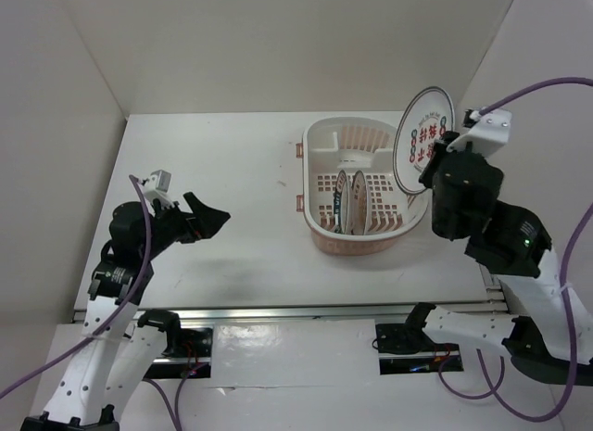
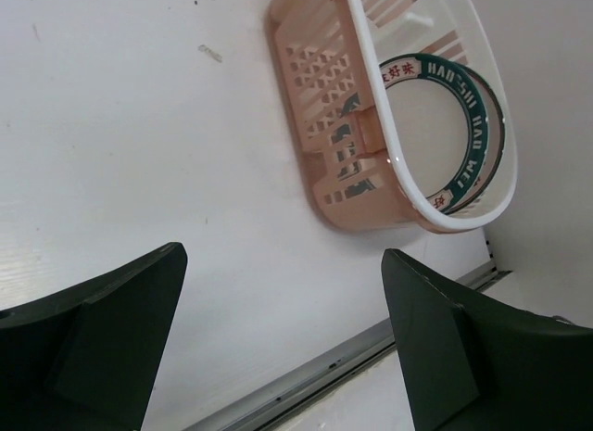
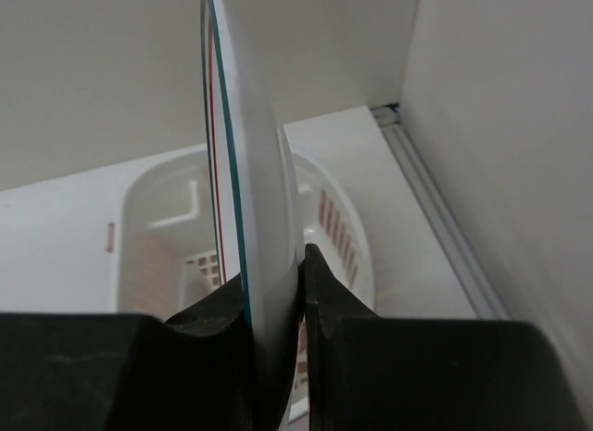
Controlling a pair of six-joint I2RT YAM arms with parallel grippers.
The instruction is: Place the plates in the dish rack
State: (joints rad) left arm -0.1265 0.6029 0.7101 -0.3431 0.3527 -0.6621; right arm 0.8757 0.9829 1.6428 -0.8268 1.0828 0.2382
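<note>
**Overhead view, with both wrist views.** Step in hand: loading the last of the plates. The right gripper (image 1: 430, 167) is clamped on the lower edge of the character plate (image 1: 424, 134). It holds the plate upright in the air at about 2 o'clock of the dish rack (image 1: 357, 246), over the rack's right-hand rim and clear of the slotted floor. In the right wrist view the plate (image 3: 250, 171) is seen edge-on, pinched between the two pads of the gripper (image 3: 274, 292), with the rack (image 3: 157, 199) below and beyond it.

The green-rimmed plate (image 1: 341, 201) and the orange plate (image 1: 359, 204) stand on edge side by side in the rack's near half, toward 6 o'clock of its centre. The left wrist view shows the green-rimmed plate (image 2: 435, 125) through the rack's rim and wall (image 2: 334, 125).

The left gripper (image 1: 206, 218) hangs over the bare table (image 1: 232, 153) at about 9 o'clock of the rack, well apart from it. Its jaws are spread wide and hold nothing; the same is plain in its own view (image 2: 283, 338).

**Next move, as judged.** The held plate needs to travel toward 8 o'clock and down, kept upright. It should meet the free floor on the 3 o'clock side of the standing pair, and the jaws should part only once the edge is seated. A tilt on release could knock the neighbouring plates over.

**Count.** Plates, three: two racked, one held. Dish rack, one. Grippers, two.
</note>
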